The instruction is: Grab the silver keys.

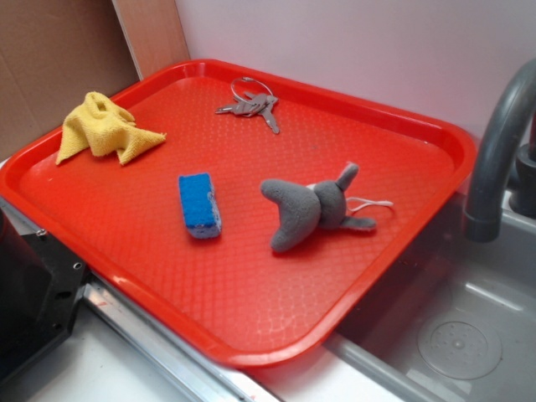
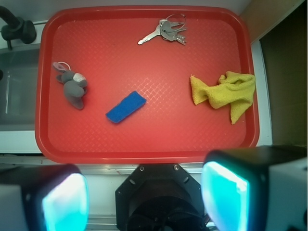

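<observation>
One bunch of keys [image 2: 166,31] lies flat at the top centre of the wrist view, near the tray's [image 2: 144,151] far rim; in the exterior view the keys [image 1: 249,105] sit at the upper middle, their wire ring toward the back edge. Nothing touches them. Well apart from them are a yellow cloth [image 2: 226,94] at the right of the wrist view, a blue sponge [image 2: 126,107] near the middle and a grey plush toy [image 2: 73,86] at the left. The gripper [image 2: 144,197] hangs at the bottom edge of the wrist view, outside the tray's near rim, its two fingers [image 2: 62,199] spread wide and holding nothing. By my judgement the reach has not begun: the next move calls for travelling across the whole tray over the sponge, centring the open claw above the key blades, then descending to the tray floor, since the thin metal lies low.
</observation>
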